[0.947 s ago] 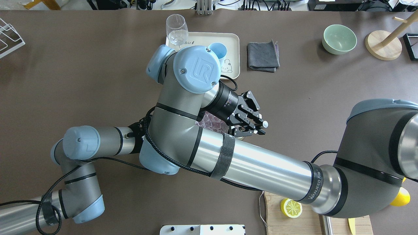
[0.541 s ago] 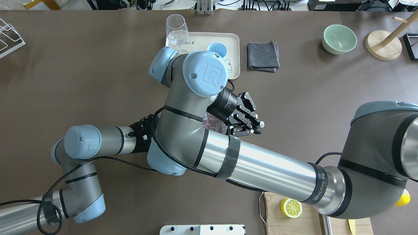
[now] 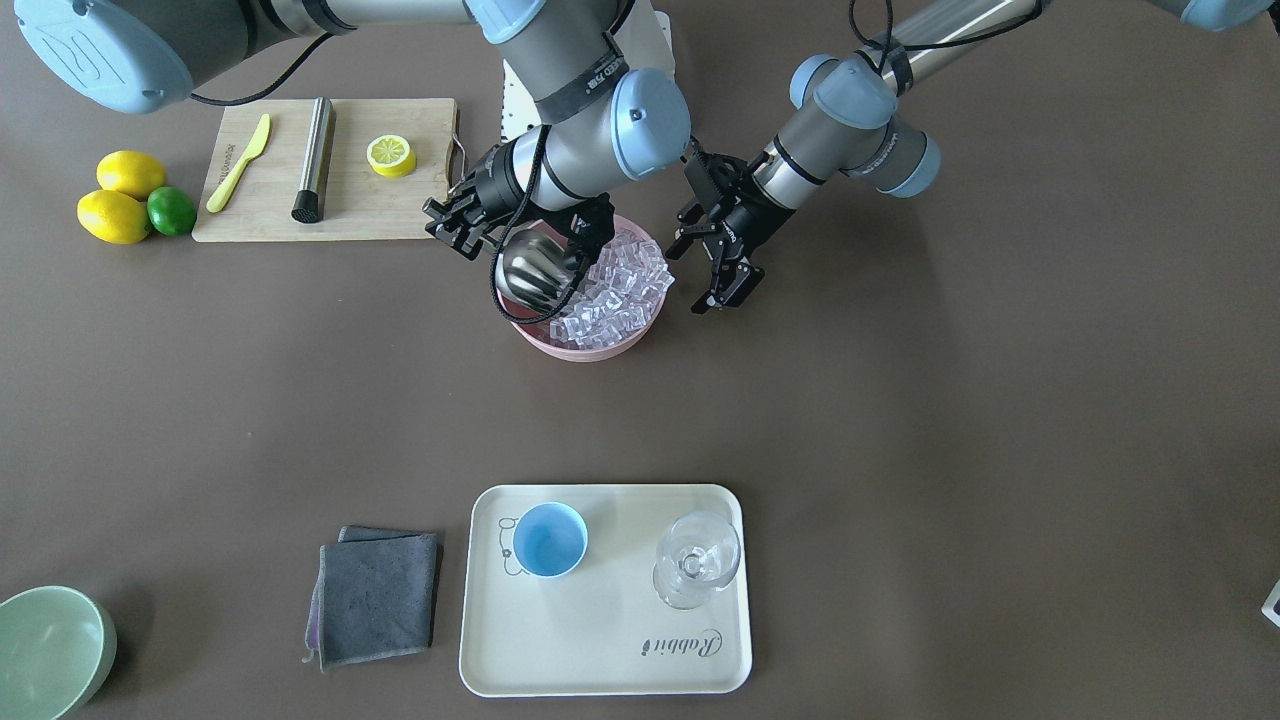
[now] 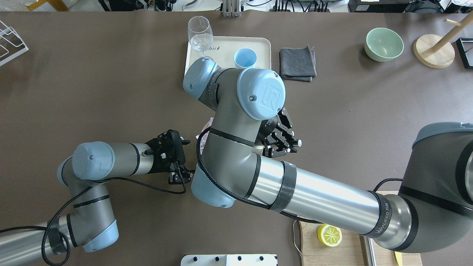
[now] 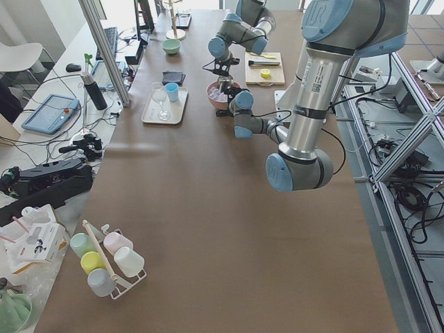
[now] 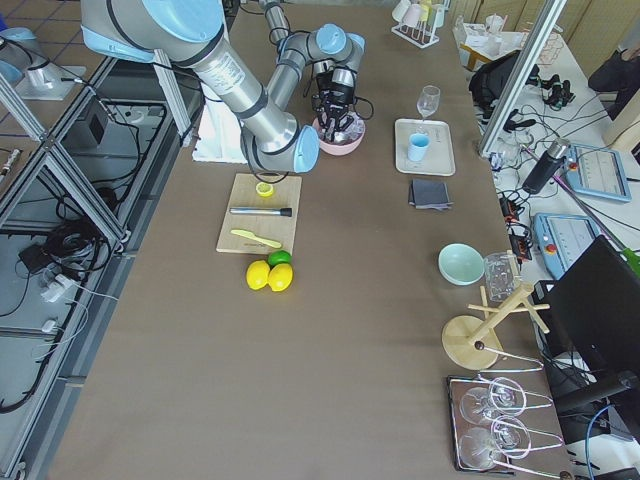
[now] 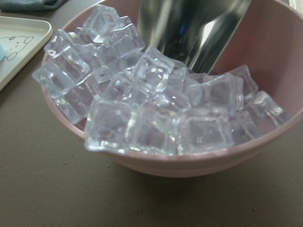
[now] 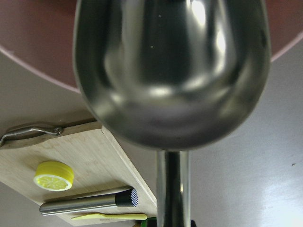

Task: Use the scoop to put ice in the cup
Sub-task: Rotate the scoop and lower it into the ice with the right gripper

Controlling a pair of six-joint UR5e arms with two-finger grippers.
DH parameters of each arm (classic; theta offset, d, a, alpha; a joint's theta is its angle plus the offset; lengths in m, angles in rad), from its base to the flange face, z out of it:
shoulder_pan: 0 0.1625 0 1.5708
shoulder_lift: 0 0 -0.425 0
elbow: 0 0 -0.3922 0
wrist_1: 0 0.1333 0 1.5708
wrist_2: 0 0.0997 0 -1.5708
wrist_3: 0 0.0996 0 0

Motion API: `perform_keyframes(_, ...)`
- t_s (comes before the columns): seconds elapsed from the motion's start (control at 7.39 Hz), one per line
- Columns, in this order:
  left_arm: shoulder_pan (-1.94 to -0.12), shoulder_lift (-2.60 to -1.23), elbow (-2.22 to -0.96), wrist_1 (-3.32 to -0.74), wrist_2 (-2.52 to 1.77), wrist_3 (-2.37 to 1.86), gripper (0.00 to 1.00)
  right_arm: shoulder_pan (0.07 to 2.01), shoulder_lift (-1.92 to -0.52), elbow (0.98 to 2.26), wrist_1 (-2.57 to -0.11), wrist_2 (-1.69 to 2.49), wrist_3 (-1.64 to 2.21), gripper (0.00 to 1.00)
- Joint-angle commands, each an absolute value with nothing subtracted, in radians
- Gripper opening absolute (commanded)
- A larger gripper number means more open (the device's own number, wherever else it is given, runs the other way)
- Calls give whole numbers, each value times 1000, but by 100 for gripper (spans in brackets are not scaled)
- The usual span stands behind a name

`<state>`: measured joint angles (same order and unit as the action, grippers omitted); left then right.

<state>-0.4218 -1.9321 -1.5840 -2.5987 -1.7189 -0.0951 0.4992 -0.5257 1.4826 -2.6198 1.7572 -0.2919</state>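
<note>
My right gripper (image 3: 468, 214) is shut on the handle of the steel scoop (image 3: 533, 270). The scoop's trough is tipped down into the pink bowl (image 3: 600, 348), at the edge of the pile of ice (image 3: 620, 290). In the right wrist view the trough (image 8: 170, 71) shows no ice. My left gripper (image 3: 726, 288) is open and empty beside the bowl, on its other side. The left wrist view shows the ice (image 7: 156, 109) heaped in the bowl, with the scoop (image 7: 189, 28) behind it. The light-blue cup (image 3: 549, 539) stands empty on the cream tray (image 3: 610, 660). In the overhead view the right arm hides the bowl.
A stemmed glass (image 3: 697, 560) stands on the tray next to the cup. A grey cloth (image 3: 378, 596) and a green bowl (image 3: 45, 650) lie beside the tray. A cutting board (image 3: 380, 210) holds a lemon half (image 3: 390, 154), a steel cylinder (image 3: 314, 155) and a knife (image 3: 240, 160).
My right arm's wrist has swung to the right and turned, while its gripper stayed almost in place. This uncovers the cup and my left gripper in the overhead view.
</note>
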Motion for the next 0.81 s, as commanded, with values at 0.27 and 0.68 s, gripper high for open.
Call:
perform_keyframes(0.27, -422, -1951, -1604, -2544, -1717, -95, 98, 499, -661, 1673, -2487, 1758, -304, 0)
perform_keyframes(0.68, -423, -1953, -1618, -2523, -1715, -95, 98, 497, -718, 1727, -2376, 1759, -318, 0)
